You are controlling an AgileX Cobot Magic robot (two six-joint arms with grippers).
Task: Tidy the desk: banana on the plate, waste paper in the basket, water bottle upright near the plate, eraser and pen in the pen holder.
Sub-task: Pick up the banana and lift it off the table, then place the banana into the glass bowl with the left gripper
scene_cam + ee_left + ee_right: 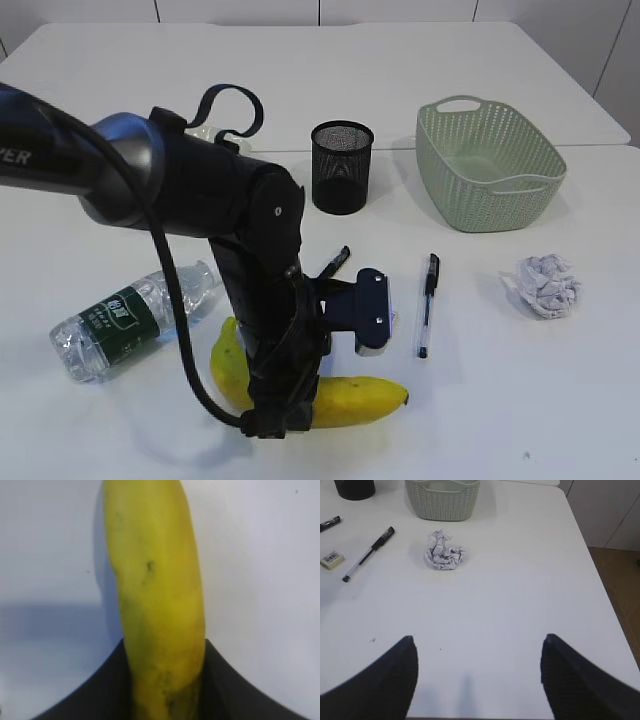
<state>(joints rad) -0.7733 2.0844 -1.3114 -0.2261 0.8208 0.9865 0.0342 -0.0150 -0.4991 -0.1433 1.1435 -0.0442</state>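
1. While the left gripper (167,690) reaches down at the near edge of the surface (500,400), its jaws pinch the banana (157,595), which lies flat on the surface between the dark pads
2. Just behind the banana, toward the left edge, the water bottle (125,320) lies on its side
3. A pen (427,303) lies near the middle of the surface, right of the left arm (200,190), with the eraser (332,559) just beside it in the right wrist view
4. Crumpled waste paper (547,285) sits toward the right edge, apart from the pen
5. Farther back stand the pen holder (342,166) and, to its right, the basket (490,165); both look unfilled
6. Over bare surface near the right edge, the right gripper (477,680) has its jaws spread wide, holding nothing
7. Whether the plate shows behind the left arm, I cannot tell
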